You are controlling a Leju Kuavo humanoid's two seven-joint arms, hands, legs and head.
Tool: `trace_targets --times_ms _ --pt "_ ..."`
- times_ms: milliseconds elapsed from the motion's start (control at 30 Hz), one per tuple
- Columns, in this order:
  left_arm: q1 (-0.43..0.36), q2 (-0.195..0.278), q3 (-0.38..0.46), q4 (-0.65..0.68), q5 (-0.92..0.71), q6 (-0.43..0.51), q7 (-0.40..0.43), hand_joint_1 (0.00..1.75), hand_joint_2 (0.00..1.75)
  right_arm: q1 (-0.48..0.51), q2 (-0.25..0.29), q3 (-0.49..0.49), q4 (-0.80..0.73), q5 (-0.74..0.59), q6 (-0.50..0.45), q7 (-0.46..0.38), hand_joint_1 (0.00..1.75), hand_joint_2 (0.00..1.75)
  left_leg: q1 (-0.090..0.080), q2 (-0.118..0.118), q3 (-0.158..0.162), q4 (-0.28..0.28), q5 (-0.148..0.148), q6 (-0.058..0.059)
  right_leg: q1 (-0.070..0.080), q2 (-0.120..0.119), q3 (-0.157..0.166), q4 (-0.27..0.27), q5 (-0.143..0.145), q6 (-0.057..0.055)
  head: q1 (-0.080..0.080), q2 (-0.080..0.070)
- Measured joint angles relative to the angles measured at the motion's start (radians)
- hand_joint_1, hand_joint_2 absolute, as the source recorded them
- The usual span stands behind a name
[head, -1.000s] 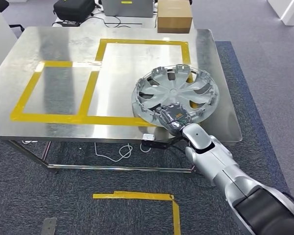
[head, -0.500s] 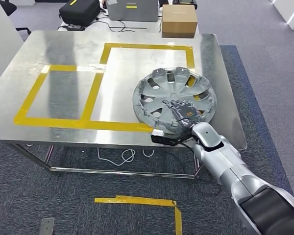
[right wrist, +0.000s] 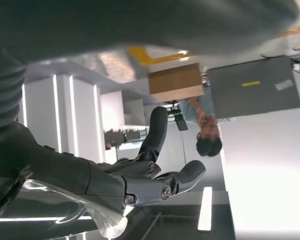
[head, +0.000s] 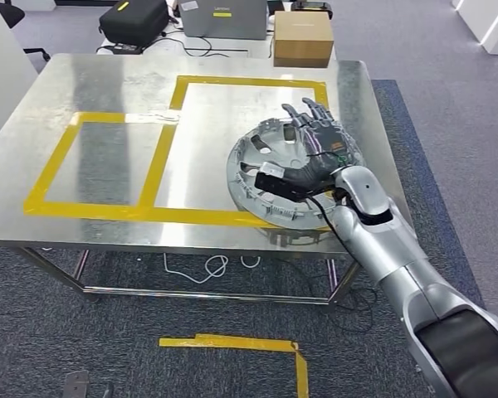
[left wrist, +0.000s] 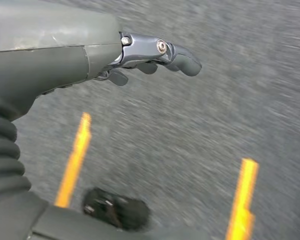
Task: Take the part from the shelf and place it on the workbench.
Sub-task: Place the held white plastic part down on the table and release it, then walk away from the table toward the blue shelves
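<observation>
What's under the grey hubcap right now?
The round grey plastic hubcap lies on the steel workbench, overlapping the yellow tape line. The open right hand above hides part of it.

Right hand (head: 309, 153) hides hubcap (head: 259, 178) centre; left wrist view motion-blurred.

Beyond the bench's far edge sit a cardboard box (head: 304, 36), a grey laptop (head: 222, 18) and what looks like a black bag (head: 134, 20); yellow floor tape (head: 246, 345) marks the carpet.
</observation>
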Motion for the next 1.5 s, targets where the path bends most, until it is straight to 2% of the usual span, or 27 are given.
trace_targets --times_ms 67,100,167,200,233,267,300,367,400,433,533,567,633,700,733,767,800,833,900,933,967,1100,1267,1333,1400,1467,1500 --pt "0.013 -0.001 0.002 0.000 -0.003 0.023 0.026 0.00 0.00 0.003 -0.001 -0.028 -0.039 -0.111 0.023 -0.016 0.00 0.00 0.003 0.002 0.002 -0.009 0.007 0.012 -0.001 -0.003 -0.013 0.024 -0.026 0.009 0.001 0.000" --pt "0.020 -0.001 0.003 0.000 -0.004 0.031 0.031 0.00 0.00 0.006 -0.002 -0.043 -0.054 -0.171 0.030 -0.027 0.00 0.00 0.005 0.004 0.002 -0.013 0.011 0.019 -0.001 -0.004 -0.031 0.065 -0.055 0.012 0.002 0.000" --pt "0.033 0.000 0.009 0.000 0.000 0.040 0.033 0.00 0.00 0.019 -0.002 -0.079 -0.082 -0.304 0.056 -0.043 0.00 0.00 0.003 0.005 -0.003 -0.013 0.016 0.028 -0.001 -0.006 -0.084 0.198 -0.126 0.016 0.004 0.000" --pt "0.038 0.000 0.012 0.000 0.001 0.045 0.035 0.00 0.00 0.030 -0.002 -0.100 -0.098 -0.377 0.074 -0.046 0.00 0.00 0.002 0.004 -0.006 -0.012 0.018 0.030 -0.001 -0.006 -0.107 0.257 -0.147 0.018 0.004 0.000" --pt "0.043 -0.002 0.016 0.000 0.003 0.049 0.038 0.00 0.00 0.042 -0.002 -0.123 -0.117 -0.459 0.092 -0.048 0.00 0.00 0.001 0.004 -0.008 -0.012 0.020 0.031 -0.001 -0.006 -0.116 0.286 -0.151 0.018 0.004 0.000" --pt "0.047 -0.003 0.020 0.000 0.004 0.053 0.042 0.00 0.00 0.054 -0.002 -0.147 -0.139 -0.535 0.107 -0.046 0.00 0.00 0.000 0.003 -0.011 -0.011 0.022 0.031 -0.001 -0.006 -0.105 0.273 -0.135 0.017 0.004 0.000" --pt "0.050 -0.006 0.023 0.000 0.004 0.056 0.045 0.00 0.00 0.064 -0.002 -0.171 -0.163 -0.597 0.116 -0.043 0.00 0.00 0.000 0.003 -0.013 -0.010 0.024 0.030 0.000 -0.006 -0.075 0.221 -0.105 0.015 0.004 0.000" --pt "0.053 -0.009 0.028 0.000 0.004 0.059 0.049 0.00 0.00 0.072 -0.002 -0.211 -0.205 -0.667 0.127 -0.038 0.00 0.00 -0.003 0.001 -0.018 -0.007 0.028 0.025 0.002 -0.007 0.012 0.074 -0.053 0.008 0.004 0.000" --pt "0.053 -0.010 0.031 0.000 0.004 0.060 0.049 0.00 0.00 0.074 -0.002 -0.226 -0.224 -0.679 0.130 -0.037 0.00 0.00 -0.004 0.001 -0.020 -0.007 0.032 0.020 0.004 -0.008 0.041 0.024 -0.039 0.006 0.004 0.000" --pt "0.053 -0.011 0.033 0.000 0.004 0.061 0.049 0.00 0.00 0.076 -0.003 -0.238 -0.239 -0.684 0.133 -0.036 0.00 0.00 -0.005 0.002 -0.022 -0.007 0.036 0.014 0.005 -0.008 0.057 -0.003 -0.034 0.004 0.004 0.000" --pt "0.054 -0.011 0.038 0.000 0.004 0.061 0.050 0.00 0.00 0.085 -0.003 -0.259 -0.268 -0.689 0.135 -0.034 0.00 0.00 -0.006 0.002 -0.028 -0.007 0.044 -0.005 0.004 -0.008 0.050 -0.015 -0.021 -0.009 0.005 0.000" --pt "0.055 -0.011 0.039 0.000 0.004 0.062 0.050 0.00 0.00 0.087 -0.003 -0.263 -0.274 -0.689 0.135 -0.034 0.00 0.00 -0.005 0.002 -0.035 0.007 0.026 -0.011 0.002 -0.010 0.044 -0.017 -0.013 -0.017 0.003 0.000" --pt "0.055 -0.011 0.042 0.000 0.004 0.062 0.050 0.00 0.00 0.091 -0.003 -0.268 -0.284 -0.691 0.136 -0.034 0.00 0.00 -0.002 0.002 -0.066 0.097 -0.054 -0.022 -0.002 -0.012 0.028 -0.020 0.004 -0.029 -0.002 0.000" --pt "0.055 -0.012 0.044 0.000 0.004 0.063 0.052 0.00 0.00 0.098 -0.003 -0.274 -0.290 -0.714 0.138 -0.027 0.00 0.00 0.002 0.003 -0.099 0.229 -0.134 -0.030 -0.001 -0.012 0.008 -0.019 0.019 -0.031 -0.004 0.000" --pt "0.055 -0.012 0.044 0.000 0.004 0.065 0.055 0.00 0.00 0.102 -0.003 -0.281 -0.291 -0.740 0.141 -0.019 0.00 0.00 0.002 0.003 -0.101 0.268 -0.147 -0.032 0.000 -0.013 -0.002 -0.018 0.026 -0.030 -0.004 0.000" --pt "0.055 -0.012 0.045 0.000 0.004 0.067 0.059 0.00 0.00 0.106 -0.004 -0.289 -0.291 -0.772 0.146 -0.008 0.00 0.00 0.002 0.003 -0.087 0.272 -0.142 -0.031 0.000 -0.013 -0.011 -0.017 0.033 -0.028 -0.004 0.000" --pt "0.055 -0.013 0.045 0.000 0.004 0.070 0.064 0.00 0.00 0.109 -0.007 -0.299 -0.291 -0.805 0.150 0.004 0.00 0.00 0.002 0.003 -0.056 0.238 -0.121 -0.029 0.001 -0.014 -0.020 -0.016 0.039 -0.026 -0.004 0.000" --pt "0.055 -0.013 0.046 0.000 0.005 0.073 0.068 0.00 0.00 0.110 -0.011 -0.310 -0.291 -0.834 0.153 0.017 0.00 0.00 0.002 0.003 -0.009 0.172 -0.094 -0.025 0.001 -0.014 -0.027 -0.014 0.045 -0.023 -0.004 0.000" --pt "0.055 -0.012 0.049 0.000 0.004 0.075 0.075 0.00 0.00 0.106 -0.027 -0.333 -0.287 -0.881 0.154 0.055 0.00 0.00 -0.001 0.002 0.081 0.028 -0.067 -0.013 0.003 -0.016 -0.039 -0.012 0.057 -0.013 -0.003 0.000" --pt "0.055 -0.011 0.050 0.000 0.004 0.076 0.079 0.00 0.00 0.101 -0.035 -0.345 -0.278 -0.907 0.153 0.082 0.00 0.00 -0.004 0.001 0.105 -0.016 -0.064 -0.007 0.003 -0.017 -0.042 -0.012 0.063 -0.007 -0.003 0.000" --pt "0.055 -0.011 0.052 0.000 0.002 0.076 0.085 0.00 0.00 0.093 -0.044 -0.357 -0.263 -0.932 0.148 0.111 0.00 0.00 -0.007 0.001 0.112 -0.033 -0.065 -0.002 0.002 -0.018 -0.044 -0.013 0.070 0.000 -0.003 0.000" --pt "0.055 -0.013 0.054 0.000 -0.010 0.080 0.104 0.00 0.00 0.064 -0.066 -0.386 -0.190 -0.959 0.077 0.153 0.00 0.00 -0.005 0.005 0.101 -0.049 -0.037 0.022 -0.003 -0.017 -0.053 -0.019 0.083 0.019 -0.005 0.000" --pt "0.054 -0.014 0.054 0.000 -0.012 0.080 0.105 0.00 0.00 0.064 -0.068 -0.388 -0.183 -0.955 0.058 0.150 0.00 0.00 -0.003 0.008 0.098 -0.051 -0.032 0.025 -0.003 -0.016 -0.057 -0.017 0.076 0.020 -0.006 0.000" --pt "0.053 -0.014 0.054 0.000 -0.015 0.081 0.106 0.00 0.00 0.063 -0.071 -0.394 -0.176 -0.953 0.028 0.142 0.00 0.00 -0.004 0.008 0.092 -0.052 -0.026 0.029 -0.002 -0.015 -0.066 -0.003 0.052 0.021 -0.003 0.000" --pt "0.053 -0.016 0.054 0.000 -0.027 0.079 0.112 0.00 0.00 0.090 -0.069 -0.432 -0.184 -0.971 -0.068 0.078 0.00 0.00 -0.005 0.006 0.058 -0.050 -0.001 0.036 -0.002 -0.015 -0.089 0.108 -0.023 0.027 0.004 0.000" --pt "0.054 -0.022 0.055 0.000 -0.043 0.073 0.120 0.00 0.00 0.150 -0.056 -0.495 -0.239 -1.021 -0.155 -0.007 0.00 0.00 -0.008 0.006 0.009 -0.039 0.031 0.033 -0.002 -0.015 -0.023 0.117 -0.056 0.029 0.009 0.000" --pt "0.054 -0.024 0.055 0.000 -0.050 0.069 0.123 0.00 0.00 0.181 -0.048 -0.522 -0.276 -1.048 -0.171 -0.035 0.00 0.00 -0.010 0.006 -0.011 -0.032 0.043 0.028 -0.001 -0.014 0.035 0.060 -0.044 0.027 0.008 0.000"
